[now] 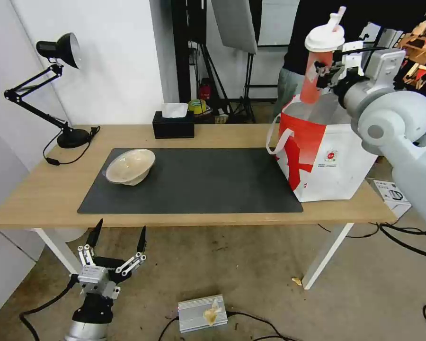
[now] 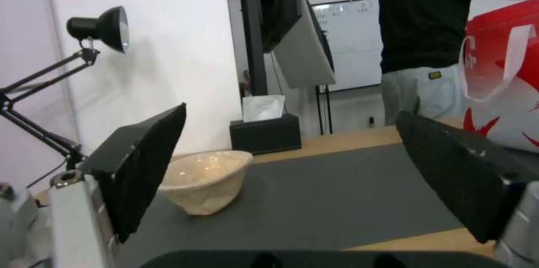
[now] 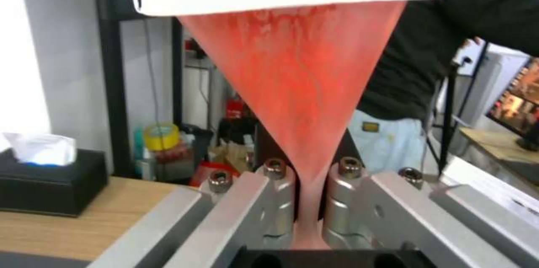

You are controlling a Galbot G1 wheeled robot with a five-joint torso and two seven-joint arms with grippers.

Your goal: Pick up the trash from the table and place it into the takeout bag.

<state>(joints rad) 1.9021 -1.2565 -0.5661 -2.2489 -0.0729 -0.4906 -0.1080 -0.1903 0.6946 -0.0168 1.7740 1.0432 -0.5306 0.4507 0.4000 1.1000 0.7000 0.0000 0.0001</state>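
My right gripper [image 1: 323,72] is shut on the red cup [image 1: 313,78] with white lid and straw, holding it in the air just above the open mouth of the white-and-red takeout bag [image 1: 326,158] at the table's right end. The right wrist view has the red cup [image 3: 297,91] pinched between the metal fingers [image 3: 273,200]. A shallow beige bowl [image 1: 130,166] lies tilted on the left part of the dark grey mat [image 1: 199,182]; the bowl [image 2: 205,179] also sits ahead of my left gripper. My left gripper [image 1: 118,236] is held open in front of the table's front edge, at the left.
A black tissue box [image 1: 173,124] stands at the table's back edge, a black desk lamp [image 1: 64,85] at the back left corner. A person in black stands behind the bag. A silver box [image 1: 202,313] and cables lie on the floor.
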